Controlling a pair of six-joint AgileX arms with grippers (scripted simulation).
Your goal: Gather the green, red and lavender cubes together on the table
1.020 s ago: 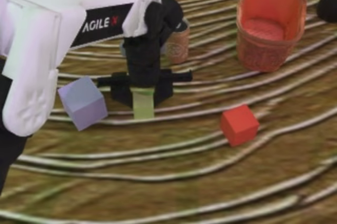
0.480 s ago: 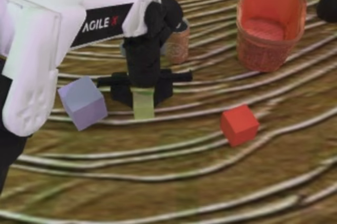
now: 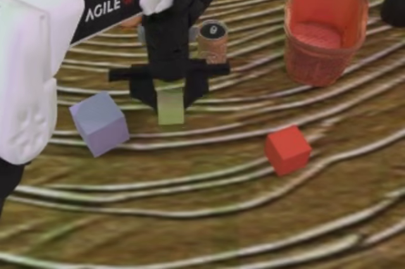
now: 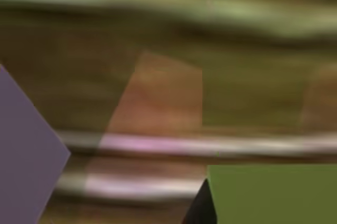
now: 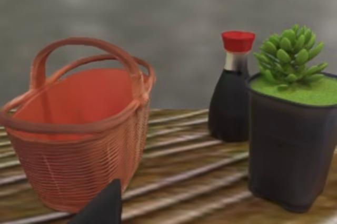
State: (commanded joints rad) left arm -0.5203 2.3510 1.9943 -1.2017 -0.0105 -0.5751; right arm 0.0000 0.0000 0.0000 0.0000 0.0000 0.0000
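While the lavender cube [image 3: 99, 122] rests on the table [image 3: 209, 231] at left and the red cube [image 3: 288, 149] well apart at right, the green cube [image 3: 171, 106] is held between the closed fingers of the left gripper [image 3: 169, 92], apparently being carried; a set-down beside another cube is judged next. The lavender cube [image 4: 26, 150] is seen close beside the green one [image 4: 274, 192] in the left wrist view, whereas a basket [image 5: 79, 134], bottle [image 5: 231, 92] and potted plant [image 5: 292, 129] are shown by the right wrist view, the right gripper's state being impossible to tell.

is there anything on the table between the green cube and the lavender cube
Nothing visible does. In the top view the left gripper is at the green cube, and only bare table lies between it and the lavender cube to its left. The brown can stands behind, out of that path.
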